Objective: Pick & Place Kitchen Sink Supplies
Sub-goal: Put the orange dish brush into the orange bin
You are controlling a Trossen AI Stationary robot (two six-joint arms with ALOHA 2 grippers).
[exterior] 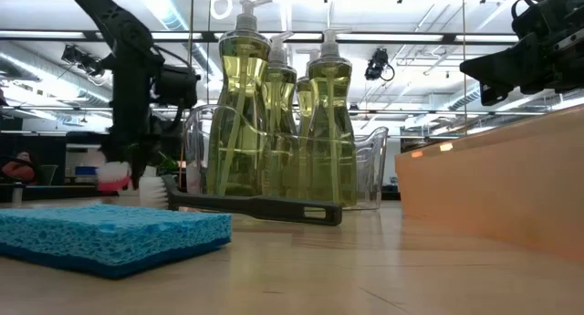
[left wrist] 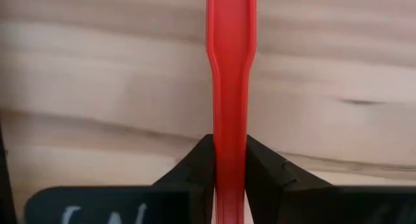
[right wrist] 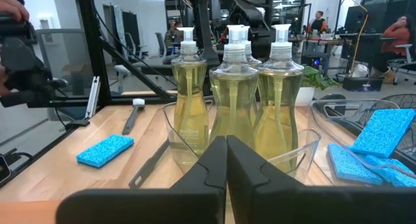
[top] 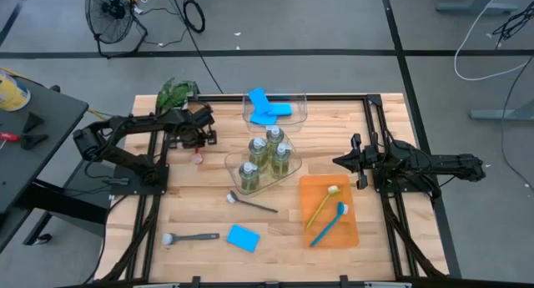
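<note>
Your left gripper [left wrist: 230, 169] fingers pinch the red brush [left wrist: 229, 74] handle on the bench [top: 200, 213]; lift straight, keeping it centred. Your right gripper [right wrist: 227, 160], fingers pressed together, waits beside the orange tray [top: 314, 188].

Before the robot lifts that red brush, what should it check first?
1. Left end effector closed on the red brush handle: ok.
2. Handle centred between the fingers: ok.
3. Brush off the table yet: cannot tell.
4. Orange tray has room beside its two brushes: ok.
5. Right end effector shut, holding nothing, waiting by the tray: ok.
</note>
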